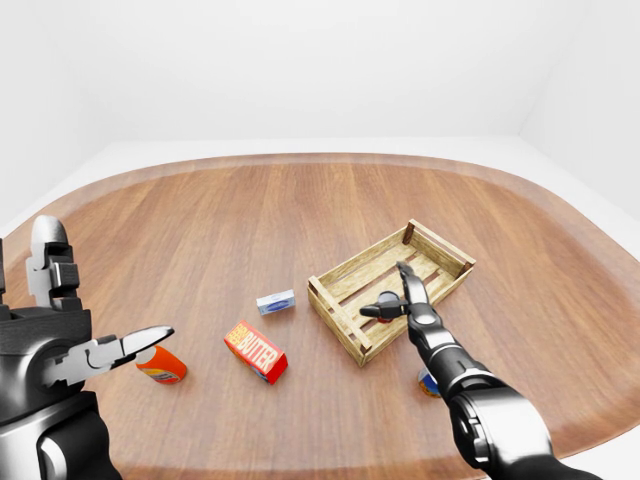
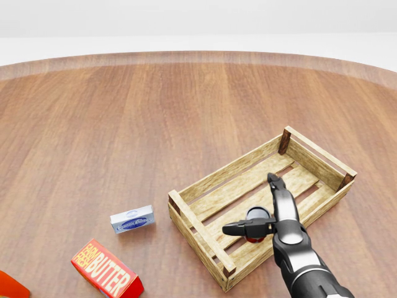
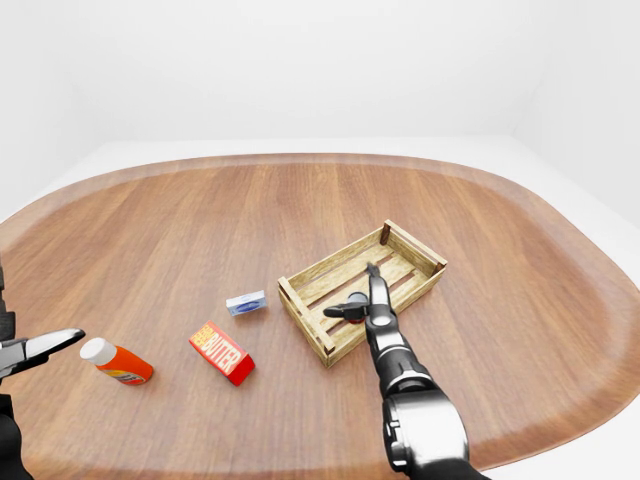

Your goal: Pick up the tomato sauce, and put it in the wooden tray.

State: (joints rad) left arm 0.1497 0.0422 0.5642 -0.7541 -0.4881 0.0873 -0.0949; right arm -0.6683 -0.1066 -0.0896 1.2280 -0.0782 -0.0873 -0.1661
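Observation:
The tomato sauce can (image 2: 257,215), dark on top with a red label, stands inside the wooden tray (image 2: 205,186) on its slats, near the tray's lower middle. My right hand (image 2: 248,203) is open just over the can: the thumb reaches left across it and the long fingers point up. Neither closes round the can. The right forearm enters from the bottom right of the head view. My left hand (image 1: 105,290) is raised at the far left of the left-eye view, open and empty, far from the tray.
On the round wooden table lie a red butter box (image 2: 107,276), a small blue-and-white box (image 2: 132,219) left of the tray, an orange bottle with a white cap (image 3: 115,362), and a small blue can (image 1: 428,383) beside my right forearm.

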